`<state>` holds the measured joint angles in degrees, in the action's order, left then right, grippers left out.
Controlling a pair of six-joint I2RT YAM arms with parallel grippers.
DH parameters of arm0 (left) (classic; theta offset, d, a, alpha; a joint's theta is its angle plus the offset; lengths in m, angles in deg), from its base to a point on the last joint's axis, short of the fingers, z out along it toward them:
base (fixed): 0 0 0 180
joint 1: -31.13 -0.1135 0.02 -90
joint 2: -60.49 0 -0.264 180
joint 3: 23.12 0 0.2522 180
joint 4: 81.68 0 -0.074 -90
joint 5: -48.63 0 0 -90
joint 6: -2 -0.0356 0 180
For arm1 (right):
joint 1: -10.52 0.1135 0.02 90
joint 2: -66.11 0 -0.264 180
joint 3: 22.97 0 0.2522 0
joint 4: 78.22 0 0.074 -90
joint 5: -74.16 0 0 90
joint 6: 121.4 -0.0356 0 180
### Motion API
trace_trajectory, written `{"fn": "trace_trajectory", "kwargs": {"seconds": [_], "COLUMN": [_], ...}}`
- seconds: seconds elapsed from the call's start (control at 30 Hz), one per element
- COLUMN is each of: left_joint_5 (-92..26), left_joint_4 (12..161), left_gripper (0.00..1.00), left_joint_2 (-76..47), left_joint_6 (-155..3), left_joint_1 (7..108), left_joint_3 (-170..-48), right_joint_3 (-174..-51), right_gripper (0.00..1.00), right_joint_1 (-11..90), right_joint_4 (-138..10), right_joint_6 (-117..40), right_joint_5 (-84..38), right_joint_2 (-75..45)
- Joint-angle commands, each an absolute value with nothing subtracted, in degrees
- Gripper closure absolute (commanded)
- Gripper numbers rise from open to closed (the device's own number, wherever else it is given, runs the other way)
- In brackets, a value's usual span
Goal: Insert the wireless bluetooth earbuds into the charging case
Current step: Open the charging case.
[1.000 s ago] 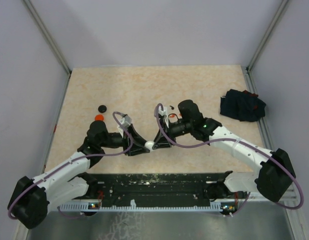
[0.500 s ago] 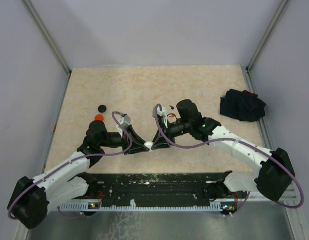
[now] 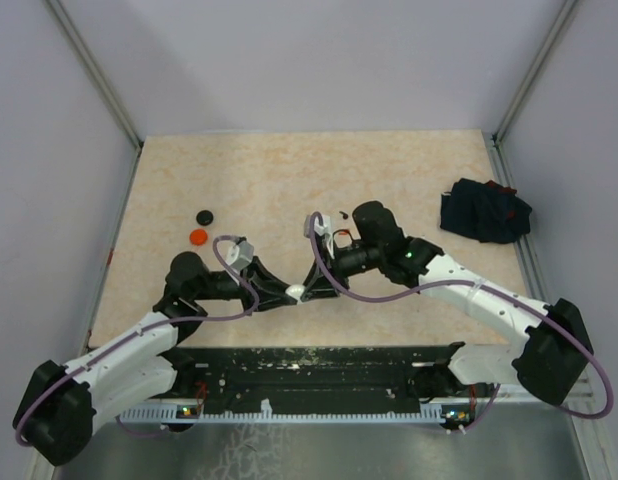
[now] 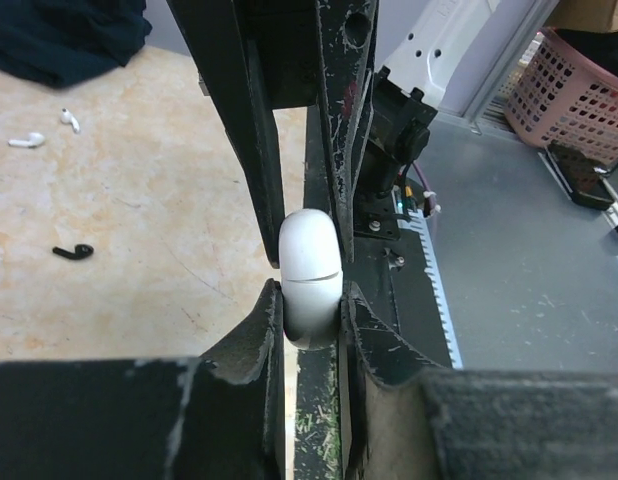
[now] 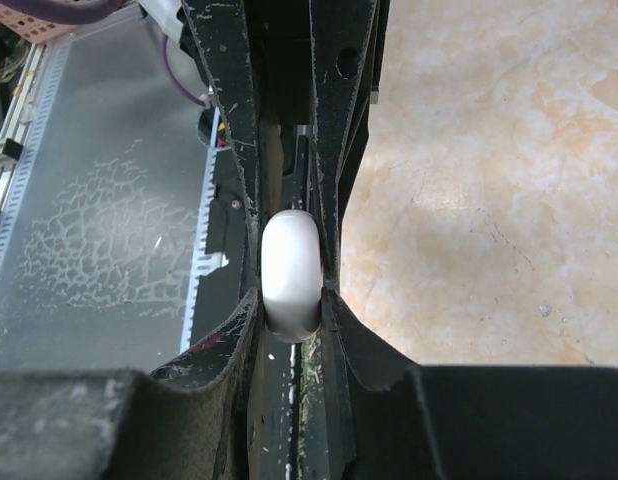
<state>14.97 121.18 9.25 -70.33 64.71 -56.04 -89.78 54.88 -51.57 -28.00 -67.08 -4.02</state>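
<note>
The left gripper (image 4: pixel 311 305) is pinched tight on the lower end of the white charging case (image 4: pixel 311 278). The right gripper (image 5: pixel 291 300) clamps the same case from the opposite side. They meet slightly toward 6 o'clock of the table's centre. The case's seam looks closed, so the double hold is likely meant to steady one half while the other pries the lid. None of the buds is loaded: in the left wrist view, two white earbuds (image 4: pixel 27 141) and a black earbud (image 4: pixel 73 251) lie loose between 9 and 10 o'clock of the case. The navy cloth (image 3: pixel 483 210) sits well apart at 2 o'clock.
</note>
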Motion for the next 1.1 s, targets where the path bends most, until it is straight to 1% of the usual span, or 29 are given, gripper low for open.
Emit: {"fn": "trace_trajectory", "kwargs": {"seconds": [0.0,0.3,0.7,0.9,1.07], "left_joint_5": [15.79,15.2,13.37,7.08,-2.94], "left_joint_4": [126.04,130.13,129.82,130.62,137.79], "left_gripper": [1.0,1.0,1.0,1.0,1.0], "left_joint_2": [10.51,10.48,11.66,13.35,13.91], "left_joint_6": [-72.92,-74.11,-76.49,-80.46,-83.95], "left_joint_1": [64.62,65.12,66.24,66.29,66.29], "left_joint_3": [-54.26,-51.68,-50.67,-47.91,-43.15], "right_joint_3": [-92.52,-93.05,-93.0,-93.44,-95.81], "right_gripper": [0.76,0.73,0.69,0.65,0.61], "right_joint_1": [54.73,53.9,52.98,52.98,52.55], "right_joint_4": [-55.18,-54.38,-54.72,-54.13,-49.26], "right_joint_6": [-29.33,-31.02,-32.37,-33.05,-34.08], "right_joint_5": [-62.81,-55.22,-53.68,-53.09,-43.36], "right_joint_2": [-1.25,0.57,1.13,2.0,0.34]}}
